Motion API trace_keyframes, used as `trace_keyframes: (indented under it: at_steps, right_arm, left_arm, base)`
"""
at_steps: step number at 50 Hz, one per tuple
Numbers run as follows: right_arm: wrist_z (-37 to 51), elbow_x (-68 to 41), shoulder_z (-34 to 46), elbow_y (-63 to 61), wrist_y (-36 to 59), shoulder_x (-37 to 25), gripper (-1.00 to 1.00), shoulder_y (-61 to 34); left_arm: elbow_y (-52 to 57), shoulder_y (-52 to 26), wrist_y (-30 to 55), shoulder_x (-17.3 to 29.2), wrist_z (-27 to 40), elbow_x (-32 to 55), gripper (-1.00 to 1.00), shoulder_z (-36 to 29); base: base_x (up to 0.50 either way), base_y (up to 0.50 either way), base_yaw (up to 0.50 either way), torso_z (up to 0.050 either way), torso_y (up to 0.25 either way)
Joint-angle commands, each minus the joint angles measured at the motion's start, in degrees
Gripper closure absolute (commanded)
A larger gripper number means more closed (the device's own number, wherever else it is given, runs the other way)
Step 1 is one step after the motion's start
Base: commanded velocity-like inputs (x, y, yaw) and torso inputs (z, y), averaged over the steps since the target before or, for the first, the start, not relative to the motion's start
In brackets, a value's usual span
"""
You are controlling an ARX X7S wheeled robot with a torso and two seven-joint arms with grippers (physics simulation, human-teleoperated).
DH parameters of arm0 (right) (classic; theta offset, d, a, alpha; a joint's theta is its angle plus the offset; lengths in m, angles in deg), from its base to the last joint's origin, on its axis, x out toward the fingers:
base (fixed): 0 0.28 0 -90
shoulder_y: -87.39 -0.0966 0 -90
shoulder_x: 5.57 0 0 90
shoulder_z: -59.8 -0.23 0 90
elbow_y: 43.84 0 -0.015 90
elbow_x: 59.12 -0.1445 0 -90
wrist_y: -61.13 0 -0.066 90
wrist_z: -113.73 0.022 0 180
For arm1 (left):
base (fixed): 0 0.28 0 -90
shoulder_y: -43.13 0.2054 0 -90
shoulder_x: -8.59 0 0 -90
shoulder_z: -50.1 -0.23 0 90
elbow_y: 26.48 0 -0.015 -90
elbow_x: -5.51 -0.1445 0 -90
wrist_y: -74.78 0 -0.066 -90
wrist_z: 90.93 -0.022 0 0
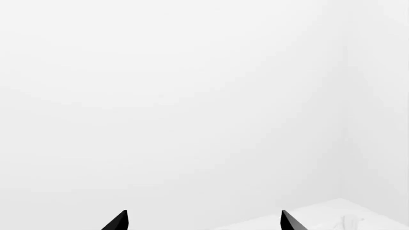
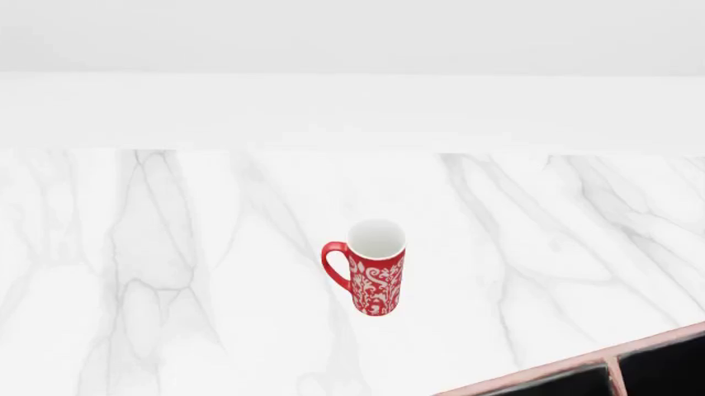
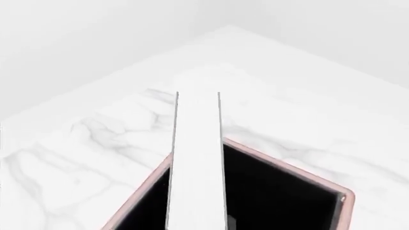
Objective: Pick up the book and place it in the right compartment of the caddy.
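Observation:
In the right wrist view the book [image 3: 198, 158] shows its white page edge, framed by thin dark cover lines, running straight out from my right gripper [image 3: 198, 226]. The gripper is shut on it, and its fingers are almost hidden beside the book. The book hangs over the caddy [image 3: 281, 165], above its black interior and pale pink rim. A corner of the caddy also shows in the head view [image 2: 573, 373] at the lower right. My left gripper [image 1: 204, 222] is open and empty, facing a white wall. Neither gripper shows in the head view.
A red patterned mug [image 2: 375, 276] stands upright in the middle of the white marble counter [image 2: 165, 272], left of the caddy corner. A white wall runs behind the counter.

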Motion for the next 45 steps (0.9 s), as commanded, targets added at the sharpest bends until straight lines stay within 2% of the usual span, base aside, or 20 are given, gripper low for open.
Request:
trace_keyframes:
  at_steps: [1,30,35,40,45]
  right_arm:
    - [-0.8,1.1,0.1,0.3,-0.2,0.1,-1.0,-0.9]
    - [-3.0,2.9,3.0,-1.0,-1.2,0.4,-1.0,-2.7]
    - [-3.7,4.0,9.6,-2.7,-1.3,1.4,-1.0,-9.6]
    - [-4.3,6.5,18.0,-4.1,-0.3,4.5,-1.0,-18.5]
    - [-4.6,7.9,22.3,-4.0,0.3,7.5,-1.0,-23.6]
  left_arm:
    - [-0.1,0.1,-0.2,-0.1,0.0,0.0,-1.0,-0.1]
    - [0.5,-0.8,1.1,0.0,-0.8,1.7,-1.0,-0.9]
    - [0.9,-3.0,3.4,1.3,0.9,1.3,-1.0,-6.6]
    - [0.4,-7.3,6.6,3.6,3.3,1.1,-1.0,-17.2]
    - [-0.1,-11.0,8.1,3.9,4.2,1.9,-1.0,-23.2]
  base:
    - [0.0,0.0,0.0,0.0,0.0]
    - [0.0,0.0,0.0,0.0,0.0]
    - [0.0,0.0,0.0,0.0,0.0]
    - [0.0,0.0,0.0,0.0,0.0]
    - [0.0,0.0,0.0,0.0,0.0]
